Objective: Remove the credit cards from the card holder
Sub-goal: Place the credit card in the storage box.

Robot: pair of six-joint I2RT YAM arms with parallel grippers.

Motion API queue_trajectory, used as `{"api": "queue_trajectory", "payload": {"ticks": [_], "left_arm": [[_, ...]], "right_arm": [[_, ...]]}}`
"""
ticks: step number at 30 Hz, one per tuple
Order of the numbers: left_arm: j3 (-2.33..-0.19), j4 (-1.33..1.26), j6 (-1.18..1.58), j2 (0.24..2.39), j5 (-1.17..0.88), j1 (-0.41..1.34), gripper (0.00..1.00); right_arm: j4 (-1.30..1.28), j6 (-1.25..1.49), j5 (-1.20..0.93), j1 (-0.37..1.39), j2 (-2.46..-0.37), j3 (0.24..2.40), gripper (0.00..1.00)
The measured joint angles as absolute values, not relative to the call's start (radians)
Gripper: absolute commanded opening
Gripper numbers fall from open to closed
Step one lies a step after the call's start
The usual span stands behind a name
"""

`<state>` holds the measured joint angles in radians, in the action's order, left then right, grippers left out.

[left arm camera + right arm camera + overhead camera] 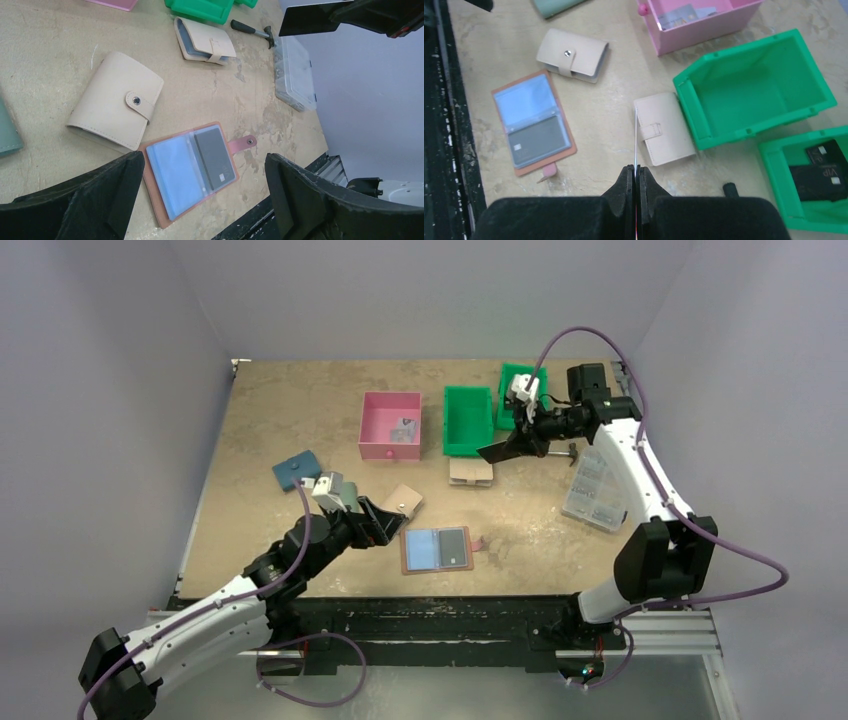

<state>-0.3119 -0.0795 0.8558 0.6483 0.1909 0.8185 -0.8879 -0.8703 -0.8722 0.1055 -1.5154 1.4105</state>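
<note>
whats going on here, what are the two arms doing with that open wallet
The right gripper is shut on a thin black plastic card, holding it up near the green plastic bins. The reddish-brown leather card holder lies open on the table, with one dark card in its clear sleeve. The left gripper hovers open beside it, holding nothing.

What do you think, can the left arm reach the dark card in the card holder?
Probably yes: the left gripper hangs open beside the card holder, nothing between, though a clear sleeve covers the dark card.
</note>
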Motion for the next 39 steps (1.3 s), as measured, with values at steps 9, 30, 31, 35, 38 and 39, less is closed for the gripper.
{"api": "queue_trajectory", "payload": {"ticks": [9,30,31,35,38,39], "left_arm": [[-0.295,-0.076,0.857,0.648,0.191,0.818,0.99],[-0.279,-0.067,0.857,0.652,0.192,0.818,0.99],[-0.279,-0.064,0.857,0.652,0.194,0.818,0.99],[-0.279,-0.058,0.857,0.651,0.196,0.818,0.99],[-0.279,-0.056,0.857,0.649,0.199,0.818,0.99],[-0.279,-0.055,0.857,0.648,0.199,0.818,0.99]], "right_arm": [[-0.805,-0.783,-0.755,0.089,-1.516,1.419,0.00],[-0.703,-0.699,-0.560,0.077,-1.604,1.542,0.00],[-0.702,-0.699,-0.554,0.077,-1.612,1.550,0.00],[-0.696,-0.699,-0.522,0.077,-1.642,1.586,0.00],[-0.693,-0.699,-0.498,0.077,-1.669,1.620,0.00],[-0.692,-0.700,-0.490,0.077,-1.678,1.630,0.00]]}}
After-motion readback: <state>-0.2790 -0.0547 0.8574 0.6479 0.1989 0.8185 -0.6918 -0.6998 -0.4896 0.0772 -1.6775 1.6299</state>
